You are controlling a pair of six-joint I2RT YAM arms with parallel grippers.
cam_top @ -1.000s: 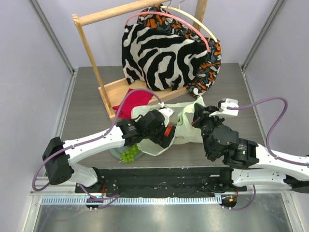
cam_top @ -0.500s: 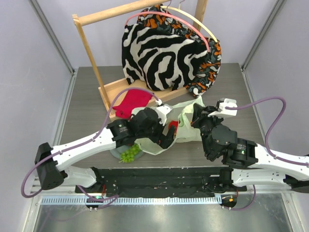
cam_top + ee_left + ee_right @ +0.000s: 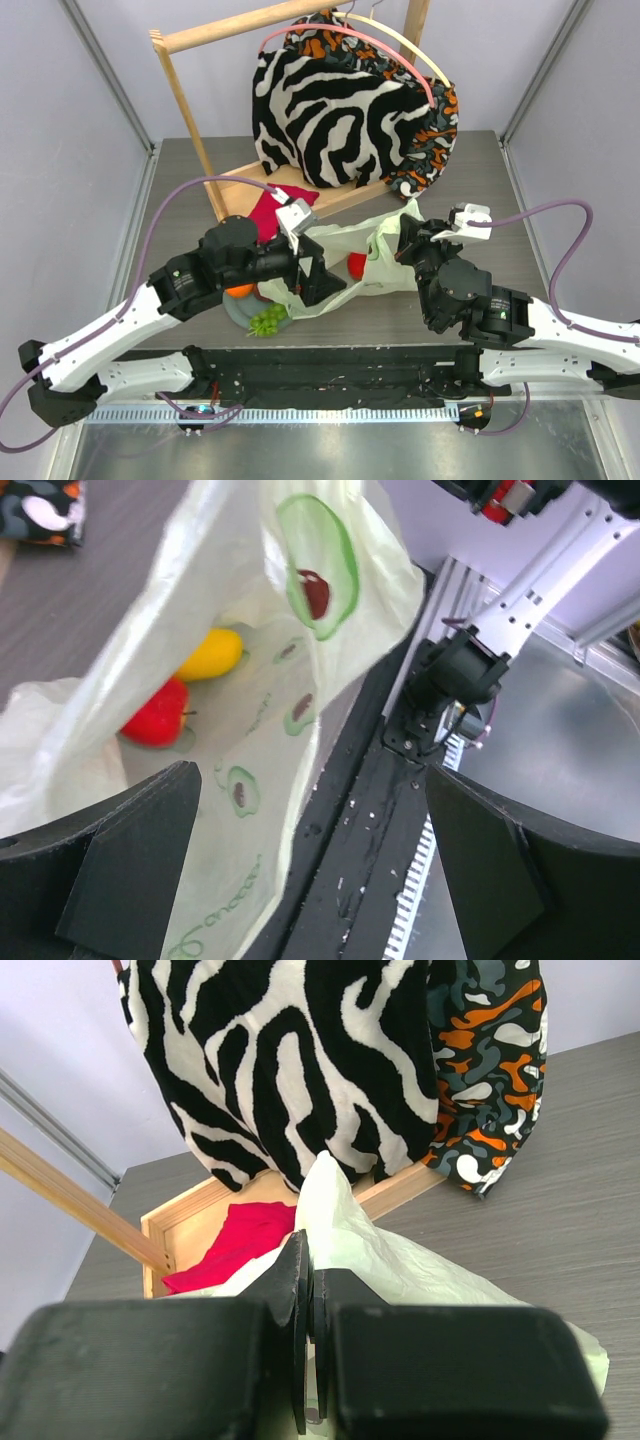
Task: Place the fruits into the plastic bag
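The pale-green plastic bag (image 3: 385, 262) lies at the table's middle, its mouth facing left. My right gripper (image 3: 405, 243) is shut on the bag's upper edge (image 3: 325, 1195) and holds it lifted. My left gripper (image 3: 316, 283) is open and empty, just outside the bag's mouth. In the left wrist view a red apple (image 3: 157, 715) and a yellow mango (image 3: 212, 655) lie inside the bag (image 3: 290, 600); the apple also shows from above (image 3: 357, 265). An orange (image 3: 240, 291) and a green grape bunch (image 3: 268, 320) sit on the grey-green plate (image 3: 233, 312) under my left arm. Other fruits are hidden.
A wooden rack (image 3: 190, 110) at the back carries zebra-striped fabric (image 3: 330, 110) and a camouflage cloth (image 3: 435, 130). A red cloth (image 3: 262, 215) lies on the rack's base. The black base rail (image 3: 380, 830) runs along the near edge.
My left gripper rose away from the red apple inside the bag, staying open. The right gripper kept holding the bag's edge.
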